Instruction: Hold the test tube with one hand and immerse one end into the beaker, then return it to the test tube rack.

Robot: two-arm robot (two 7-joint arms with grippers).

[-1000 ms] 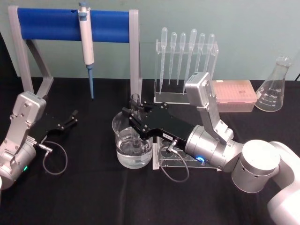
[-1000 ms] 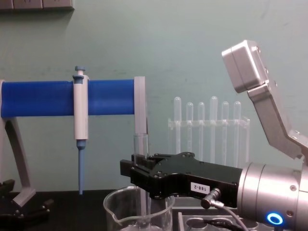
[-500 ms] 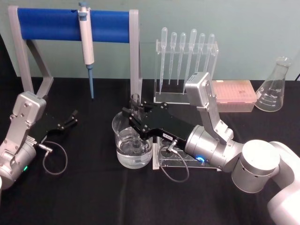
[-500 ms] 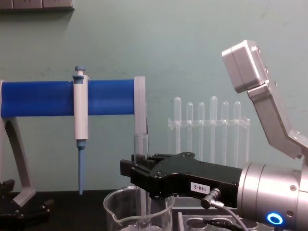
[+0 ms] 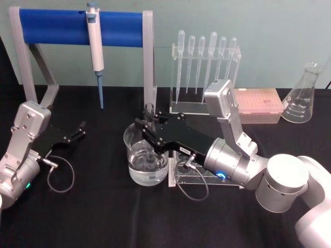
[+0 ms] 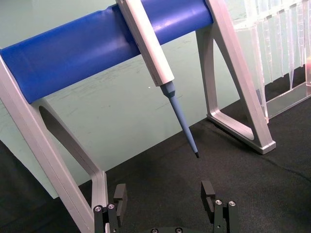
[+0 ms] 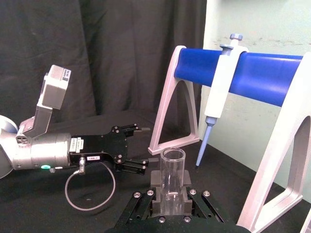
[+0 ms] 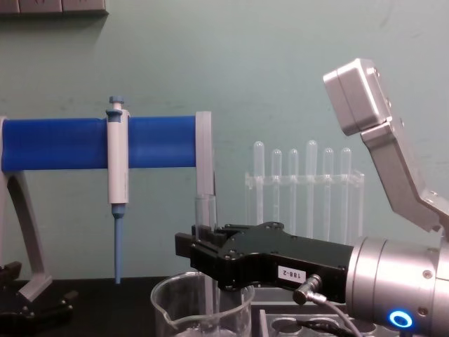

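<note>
Clamped upright in the right tool (image 5: pixel 147 126), lower end down in the beaker (image 5: pixel 132 155), the test tube (image 5: pixel 149 110) is best raised straight clear of the rim before the rack (image 5: pixel 178 174) alongside is approached; the left tool (image 5: pixel 80 129) lies parked, wide open, on the bench (image 5: pixel 103 217).

A pale green wall (image 8: pixel 280 70) rises just behind the blue-barred stand (image 5: pixel 57 27), which sits on a table (image 5: pixel 103 217) draped in black cloth. Past the stand's left end hangs a black curtain (image 7: pixel 97 48) (falling in soft folds).
</note>
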